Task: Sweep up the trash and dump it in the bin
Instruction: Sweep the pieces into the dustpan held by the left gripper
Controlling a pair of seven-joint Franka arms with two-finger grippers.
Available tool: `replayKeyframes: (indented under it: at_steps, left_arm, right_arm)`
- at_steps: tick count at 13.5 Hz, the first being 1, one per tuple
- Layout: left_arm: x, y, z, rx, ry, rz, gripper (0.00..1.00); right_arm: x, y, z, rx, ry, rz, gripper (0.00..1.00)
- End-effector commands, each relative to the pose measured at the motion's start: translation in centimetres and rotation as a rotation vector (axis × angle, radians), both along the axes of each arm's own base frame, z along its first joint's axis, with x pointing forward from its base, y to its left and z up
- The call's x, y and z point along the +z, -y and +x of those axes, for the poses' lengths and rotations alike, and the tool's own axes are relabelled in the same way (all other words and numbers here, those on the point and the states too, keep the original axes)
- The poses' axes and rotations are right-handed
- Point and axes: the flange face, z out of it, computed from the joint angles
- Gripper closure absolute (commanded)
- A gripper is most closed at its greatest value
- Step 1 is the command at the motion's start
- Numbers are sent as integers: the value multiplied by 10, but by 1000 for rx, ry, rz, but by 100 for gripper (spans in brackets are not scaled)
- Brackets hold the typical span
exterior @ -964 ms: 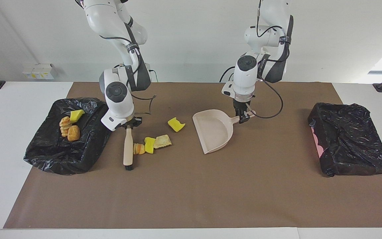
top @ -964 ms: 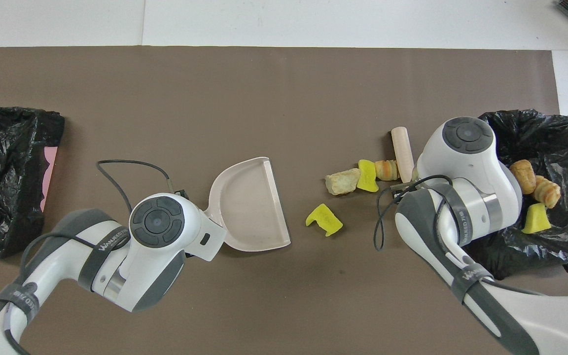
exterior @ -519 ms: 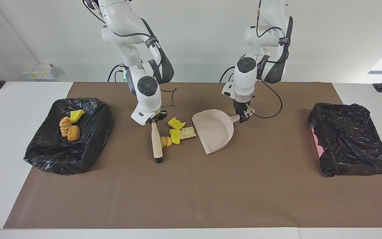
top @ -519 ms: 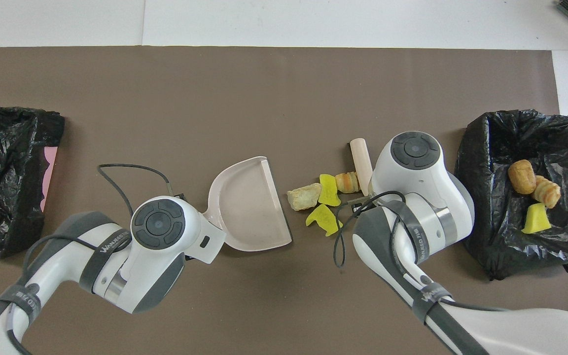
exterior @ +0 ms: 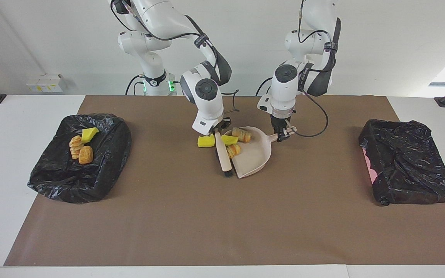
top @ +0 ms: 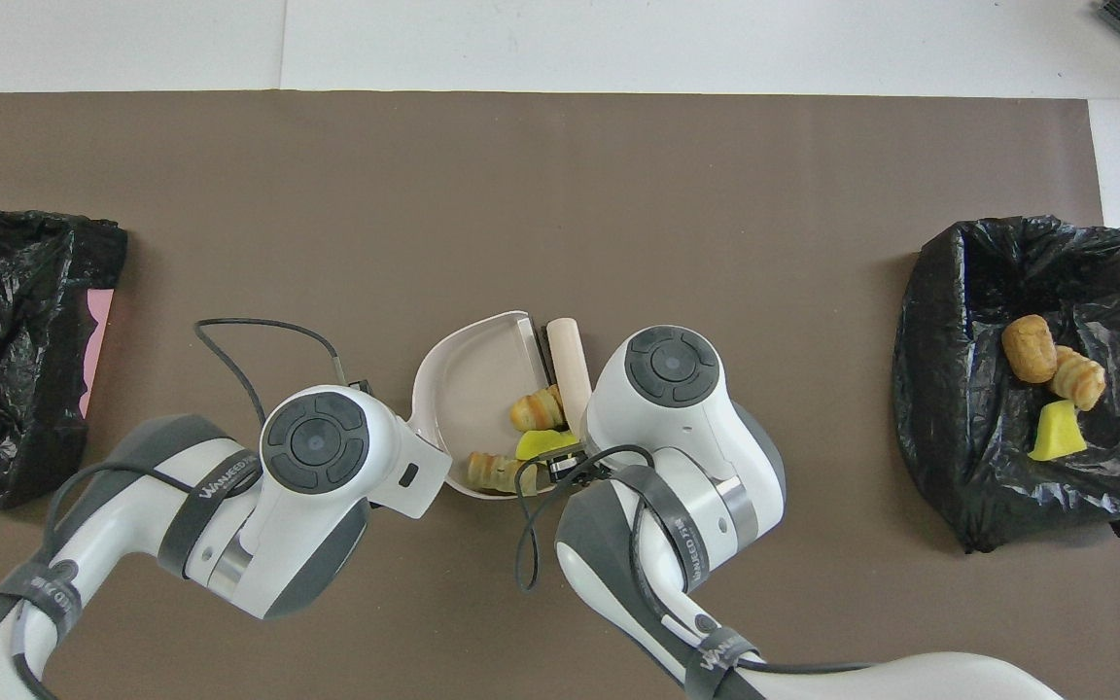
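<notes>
Gripping the handle of a beige dustpan [exterior: 254, 154], the left gripper [exterior: 282, 136] is clamped shut on it near the middle of the brown mat [exterior: 222, 216], the pan lying flat with its open mouth turned toward the right arm's end of the table. Reaching in from that end, the right gripper [exterior: 218, 133] pinches the top of a wooden-handled brush [exterior: 222, 154], whose handle slants along the pan's open edge with the dark bristles resting on the mat at the end farther from the robots. Four pieces of the trash sit at this spot: a golden-brown pastry bit [exterior: 242, 134] lies inside the pan near its handle, a second pastry bit [exterior: 233, 150] and a yellow sponge chunk [exterior: 229, 139] lie just inside the mouth against the brush, and another yellow sponge chunk [exterior: 206, 141] rests on the mat outside the pan, just beside the brush on the side toward the right arm's end. Well apart from them, a bin lined with a black bag [exterior: 79, 162] at the right arm's end holds three more pieces, a yellow chunk [exterior: 89, 134] and two brown pastries [exterior: 80, 150]. A second black-bagged bin [exterior: 408, 166] stands at the left arm's end of the table.
</notes>
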Motion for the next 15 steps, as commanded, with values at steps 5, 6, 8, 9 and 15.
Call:
replayKeyframes:
  at_steps: [5,6,8,9,15]
  left_arm:
    - [7,3,1,-128,9,-6,100]
    - [7,3,1,-138,9,-7,100]
    - [7,2,2,-160,10,-7,100]
    - [8,3,2,-183,15,-10,100]
    - [6,9,-5,-248,25,27,100]
  right_arm:
    - [39,31,23,-87,-42,16,100]
    - [49,45,24,-107,-56,1,100]
    - [69,70,24,-134,-77,-24,100]
    - [76,83,22,-147,-92,-45,100]
    - [43,131,-55,-209,-71,-200,100]
